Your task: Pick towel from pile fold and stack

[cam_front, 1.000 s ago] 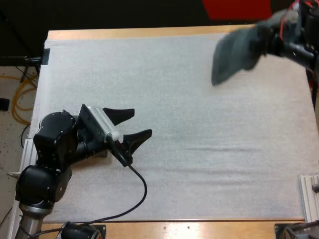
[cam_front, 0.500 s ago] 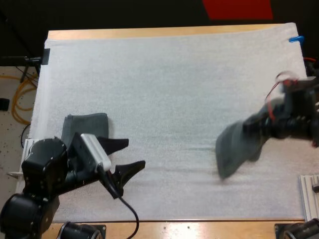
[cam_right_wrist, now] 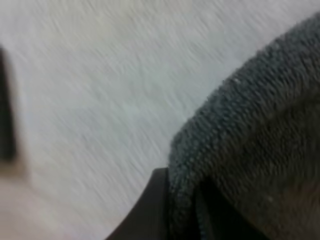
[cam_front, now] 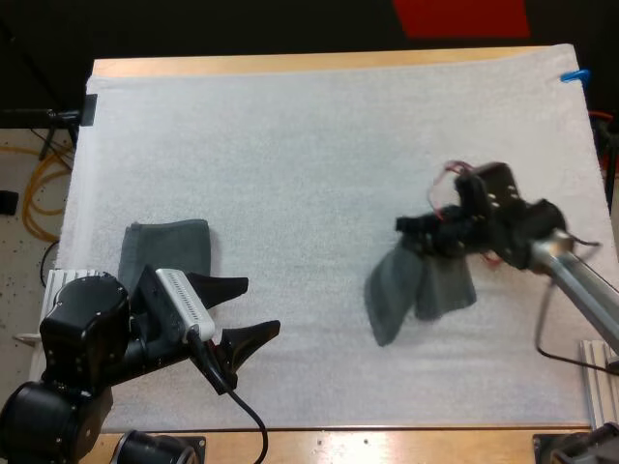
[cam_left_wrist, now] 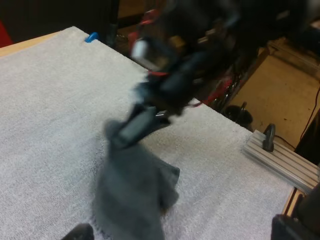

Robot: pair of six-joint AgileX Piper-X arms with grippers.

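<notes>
A dark grey-green towel (cam_front: 411, 288) hangs crumpled from my right gripper (cam_front: 414, 232), which is shut on its upper edge over the right middle of the mat; its lower end is at or just above the mat. Close up, the towel (cam_right_wrist: 260, 150) bulges over one black finger (cam_right_wrist: 150, 210). From the left wrist view the same towel (cam_left_wrist: 132, 192) dangles under the right arm's gripper (cam_left_wrist: 131, 131). A folded towel (cam_front: 164, 248) lies flat near the mat's left edge. My left gripper (cam_front: 261, 304) stands open just right of it, holding nothing.
The white mat (cam_front: 290, 155) covers the wooden table. An aluminium rail (cam_front: 600, 372) sits at the near right edge, and the same rail (cam_left_wrist: 280, 160) lies beyond the mat's corner.
My right arm carried the towel from the far right corner down and inward to the mat's right middle. My left arm drew back toward the near edge, uncovering the folded towel.
</notes>
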